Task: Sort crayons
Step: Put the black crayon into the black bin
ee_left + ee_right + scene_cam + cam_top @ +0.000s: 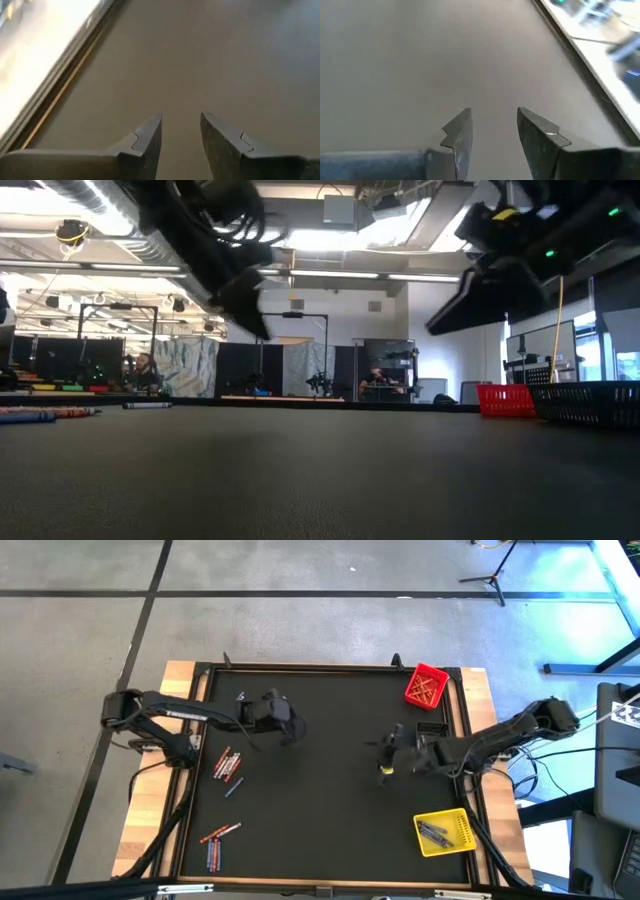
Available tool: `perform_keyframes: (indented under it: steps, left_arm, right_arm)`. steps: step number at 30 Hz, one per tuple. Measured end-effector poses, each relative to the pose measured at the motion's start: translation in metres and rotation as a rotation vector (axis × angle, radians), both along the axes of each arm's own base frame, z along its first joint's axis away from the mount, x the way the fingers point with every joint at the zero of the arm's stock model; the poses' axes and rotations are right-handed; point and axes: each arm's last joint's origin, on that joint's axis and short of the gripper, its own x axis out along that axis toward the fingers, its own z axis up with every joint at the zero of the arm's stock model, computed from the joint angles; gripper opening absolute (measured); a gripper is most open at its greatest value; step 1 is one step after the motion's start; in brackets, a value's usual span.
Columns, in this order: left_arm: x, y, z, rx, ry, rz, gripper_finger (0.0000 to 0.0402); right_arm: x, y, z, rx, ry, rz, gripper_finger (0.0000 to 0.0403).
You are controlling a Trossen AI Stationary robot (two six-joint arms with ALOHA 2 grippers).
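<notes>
Crayons (pixel 227 764) lie in two loose clusters at the table's (pixel 320 820) left side — most long axes slanted diagonally. More fill the red bin (pixel 426 686) and yellow bin (pixel 444 832). Left end effector (pixel 181 131) and right end effector (pixel 493 129) hover over bare mat — both parted, empty.

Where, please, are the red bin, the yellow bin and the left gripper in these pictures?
red bin (pixel 427 687): high view, at the table's top edge, right of centre.
yellow bin (pixel 445 832): high view, at the table's lower right, with the grey crayons inside.
left gripper (pixel 181 131): left wrist view, along the bottom edge, its fingers open.
</notes>
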Motion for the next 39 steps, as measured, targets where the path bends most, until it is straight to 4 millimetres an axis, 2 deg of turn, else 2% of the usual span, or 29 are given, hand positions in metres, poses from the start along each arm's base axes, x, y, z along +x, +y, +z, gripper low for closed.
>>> perform_keyframes:
  steps: [3, 7, 13, 19, 30, 39]
  left_arm:
    - [-0.014, 0.014, 0.0, -0.044, 0.067, 0.099, 0.0128]
    - [-0.033, 0.031, -0.006, -0.117, 0.172, 0.233, 0.0128]
    - [-0.06, 0.052, -0.013, -0.217, 0.3, 0.409, 0.0128]
    - [-0.077, 0.08, -0.017, -0.273, 0.304, 0.555, 0.0128]
    - [-0.1, 0.119, -0.04, -0.342, 0.393, 0.684, 0.0128]
    - [-0.107, 0.131, -0.054, -0.439, 0.429, 0.66, 0.0128]
  right_arm:
    - [0.003, -0.017, -0.005, 0.058, -0.094, 0.082, 0.0151]
    - [0.001, -0.029, -0.008, 0.122, -0.189, 0.146, 0.0151]
    - [-0.005, -0.027, -0.016, 0.159, -0.203, 0.176, 0.0151]
    - [-0.005, -0.027, -0.016, 0.158, -0.21, 0.177, 0.0151]
    - [-0.004, -0.027, -0.02, 0.156, -0.193, 0.171, 0.0151]
    - [-0.001, -0.027, -0.025, 0.149, -0.178, 0.172, 0.0151]
